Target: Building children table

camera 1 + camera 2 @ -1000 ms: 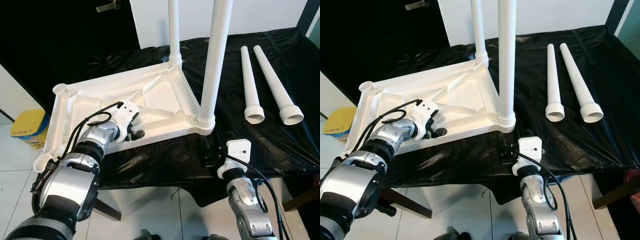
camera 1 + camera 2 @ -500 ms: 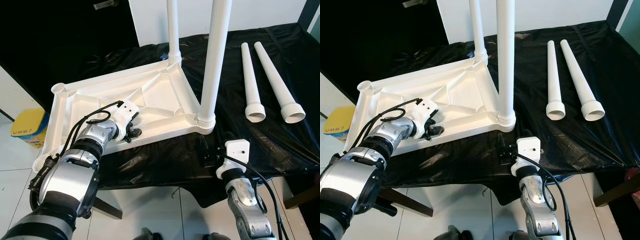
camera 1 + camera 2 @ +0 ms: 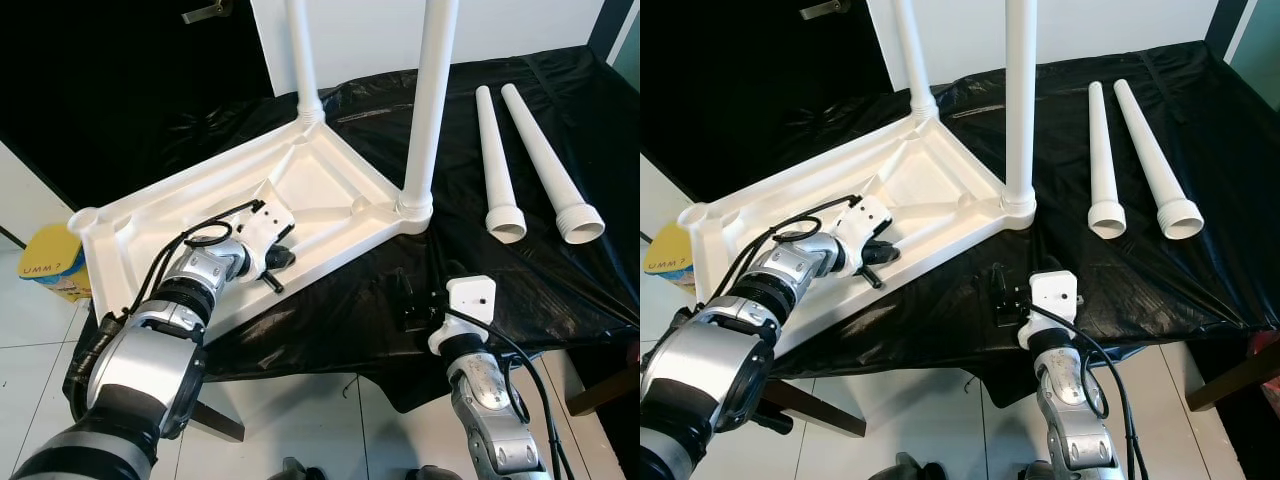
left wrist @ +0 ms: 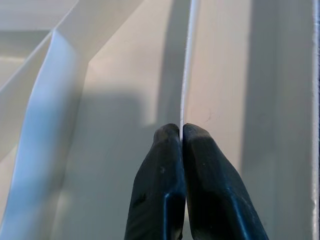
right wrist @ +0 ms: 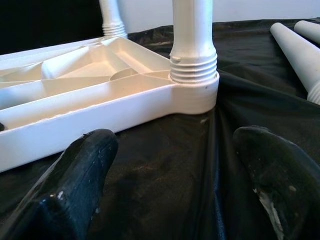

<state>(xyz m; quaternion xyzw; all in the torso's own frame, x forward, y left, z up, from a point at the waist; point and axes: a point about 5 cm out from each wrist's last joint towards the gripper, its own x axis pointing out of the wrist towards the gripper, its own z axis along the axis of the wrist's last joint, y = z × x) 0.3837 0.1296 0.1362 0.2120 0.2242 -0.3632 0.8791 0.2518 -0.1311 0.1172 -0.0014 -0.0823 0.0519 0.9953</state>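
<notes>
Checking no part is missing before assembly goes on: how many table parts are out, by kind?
Tabletop, upside down: 1
Legs standing in its corner sockets: 2
Loose legs lying on the black cloth: 2
Total: 5

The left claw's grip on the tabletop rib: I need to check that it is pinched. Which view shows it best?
The left wrist view: the left claw sits closed on a thin rib of the upturned white tabletop. Both eye views show that claw from the side, just inside the tabletop's near edge, with the pinch itself too small to judge.
</notes>
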